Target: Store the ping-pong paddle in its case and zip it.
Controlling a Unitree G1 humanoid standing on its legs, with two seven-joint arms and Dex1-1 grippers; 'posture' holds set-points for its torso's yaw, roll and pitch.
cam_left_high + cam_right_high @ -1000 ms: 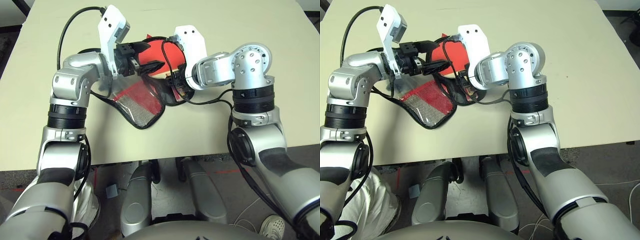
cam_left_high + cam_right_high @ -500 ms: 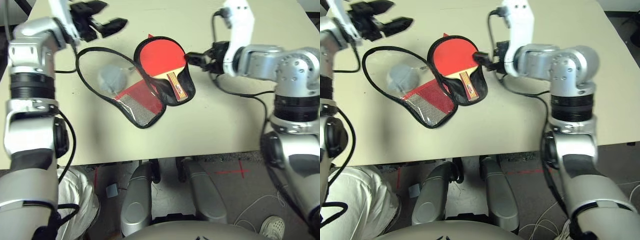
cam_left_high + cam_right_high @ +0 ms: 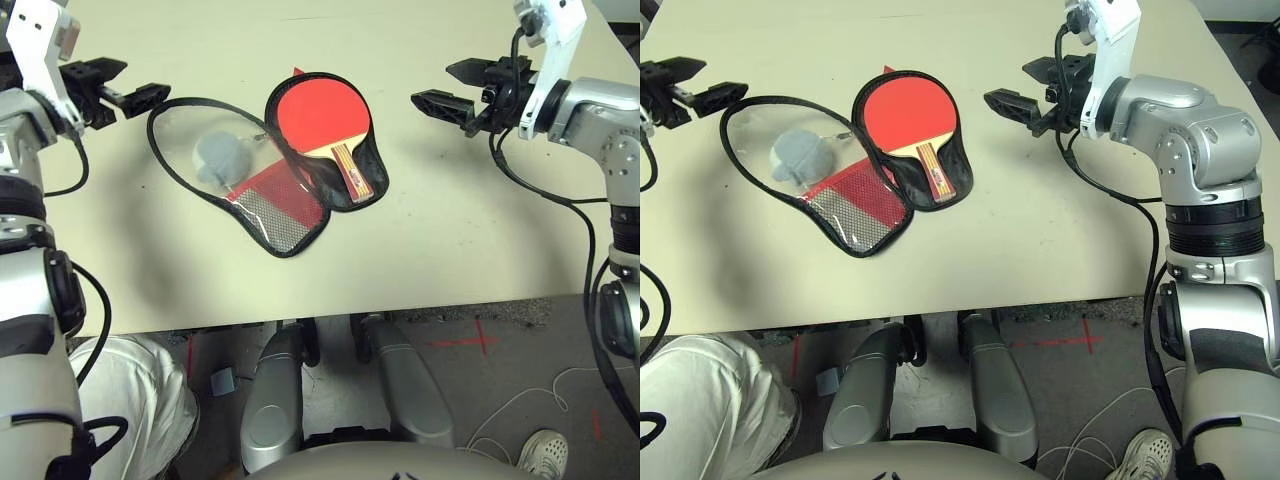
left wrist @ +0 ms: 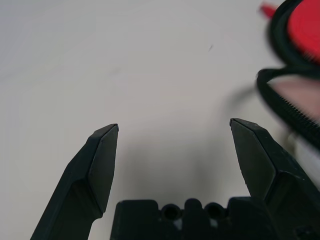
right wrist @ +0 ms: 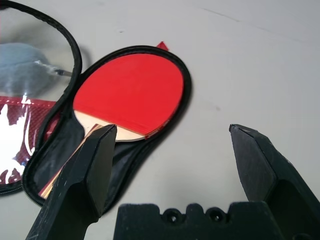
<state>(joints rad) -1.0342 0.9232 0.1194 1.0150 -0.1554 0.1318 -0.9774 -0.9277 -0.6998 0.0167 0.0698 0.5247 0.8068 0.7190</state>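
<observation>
1. Red ping-pong paddle lying on the black lining of its opened case, on a pale table.
2. Grey fuzzy pouch, seemingly beneath the clear panel.
3. Left gripper open and empty, near the panel.
4. Right gripper open, empty, apart from the paddle.

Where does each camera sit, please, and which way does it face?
Left and right eye: on the head, looking forward and down at the cream table, the red round-bladed paddle and the open black-trimmed case; both forearms show.
Left wrist: on the left arm, looking along the left gripper's two black fingers at tabletop and the case's edge.
Right wrist: on the right arm, looking along the right gripper's two black fingers towards paddle and case.
Shared: both eyes show the same scene.
</observation>
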